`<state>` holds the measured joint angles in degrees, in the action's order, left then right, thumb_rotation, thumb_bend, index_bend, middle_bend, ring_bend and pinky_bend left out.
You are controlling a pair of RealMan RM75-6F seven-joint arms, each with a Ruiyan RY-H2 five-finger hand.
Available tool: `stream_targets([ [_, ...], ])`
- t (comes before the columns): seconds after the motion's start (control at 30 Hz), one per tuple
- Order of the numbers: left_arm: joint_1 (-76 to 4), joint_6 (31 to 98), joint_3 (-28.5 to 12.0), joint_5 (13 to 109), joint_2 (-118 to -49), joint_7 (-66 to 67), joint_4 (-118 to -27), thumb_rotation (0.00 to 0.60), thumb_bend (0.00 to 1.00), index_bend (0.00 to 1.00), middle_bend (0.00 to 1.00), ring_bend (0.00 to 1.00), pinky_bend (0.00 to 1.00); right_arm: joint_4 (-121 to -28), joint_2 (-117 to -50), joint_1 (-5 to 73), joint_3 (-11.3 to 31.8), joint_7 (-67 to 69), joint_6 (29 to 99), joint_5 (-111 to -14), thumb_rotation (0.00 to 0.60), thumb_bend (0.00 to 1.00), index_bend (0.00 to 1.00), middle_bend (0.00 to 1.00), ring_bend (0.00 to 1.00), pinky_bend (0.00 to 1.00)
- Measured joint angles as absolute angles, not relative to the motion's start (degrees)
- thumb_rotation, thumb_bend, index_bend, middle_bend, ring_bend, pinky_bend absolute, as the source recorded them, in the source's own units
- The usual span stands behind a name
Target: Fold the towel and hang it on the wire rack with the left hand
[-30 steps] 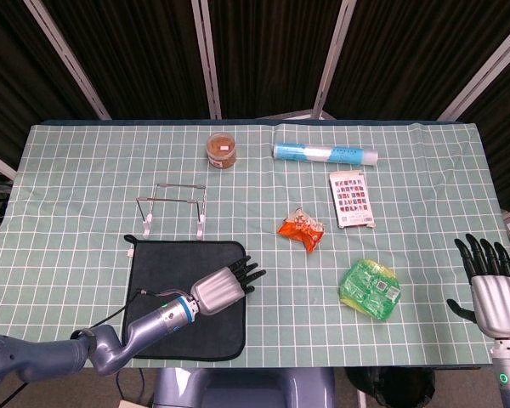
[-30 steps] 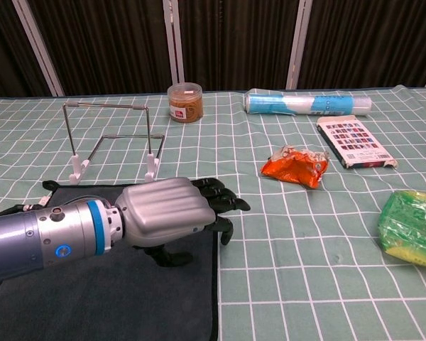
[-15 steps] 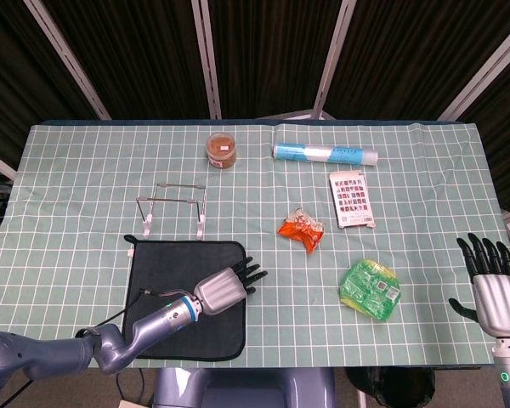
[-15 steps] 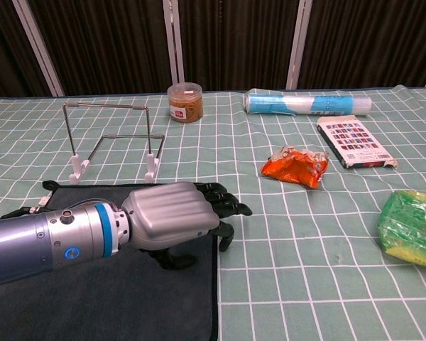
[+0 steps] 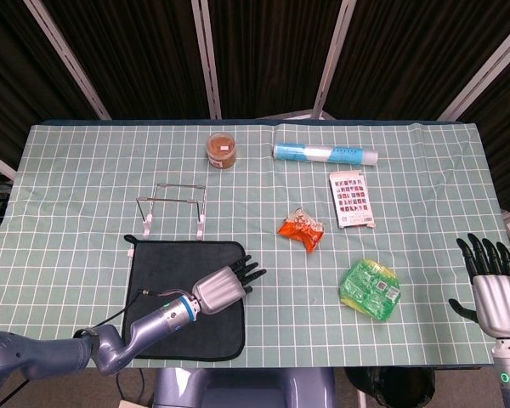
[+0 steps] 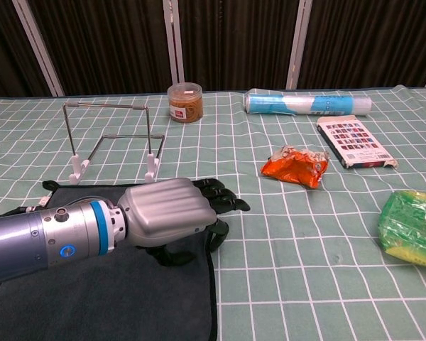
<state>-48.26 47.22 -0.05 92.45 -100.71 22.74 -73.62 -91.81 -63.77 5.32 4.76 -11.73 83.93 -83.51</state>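
My left hand (image 5: 224,286) sits over the right edge of the towel (image 5: 166,293), fingers (image 6: 224,199) stretched toward 2 o'clock past that edge, thumb curled down onto the cloth. In chest view the towel's right edge looks slightly bunched up at the curled index finger; I can't tell whether it's actually pinched. The towel lies flat and unfolded at the near-left of the table (image 5: 85,170), its near edge close to the table's front rim. The wire rack (image 5: 172,206) stands upright just beyond the towel's far edge, at about 11 o'clock from my left hand, with a narrow strip of cloth-covered table between them.

Open room: the stretch at 3 o'clock from my left hand, out to the green packet (image 5: 370,288). The orange snack bag (image 5: 301,229) is at 2 o'clock, well apart. The far row holds a brown jar (image 5: 223,150), a blue-and-white tube (image 5: 325,154) and a printed box (image 5: 352,200).

The surface is a green checked tablecloth; dark curtains with pale struts stand behind.

My right hand (image 5: 497,293) is released at the table's near-right corner, fingers spread upward, off the cloth edge.

Versus half a second ago: my left hand has stayed in place, and the towel edge at the index finger has lifted a little. Nothing else has shifted.
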Motion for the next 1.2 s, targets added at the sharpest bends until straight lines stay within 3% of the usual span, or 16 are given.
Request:
stream_targets([
  [0.5, -48.6, 47.4, 0.1, 91.4, -101.2, 23.3, -73.7, 0.6, 0.45, 0.46, 0.0, 0.0, 0.0, -92.0, -63.6, 5.3, 4.7, -11.4, 84.0, -83.6, 0.6, 0.0, 0.0, 0.0, 0.0, 0.0],
  [0.7, -49.0, 47.4, -0.2, 90.9, -102.3, 22.9, -72.8, 0.6, 0.45, 0.53, 0.0, 0.0, 0.0, -92.0, -63.4, 5.3, 4.7, -11.1, 83.9, -83.5, 0.6, 0.0, 0.0, 0.0, 0.0, 0.0],
  [1.2, -49.1, 47.5, 0.2, 90.0, -102.2, 22.9, -73.0, 0.6, 0.59, 0.59, 0.0, 0.0, 0.0, -92.0, -63.3, 5.4, 4.6, -10.6, 83.8, -83.6, 0.6, 0.0, 0.0, 0.0, 0.0, 0.0],
])
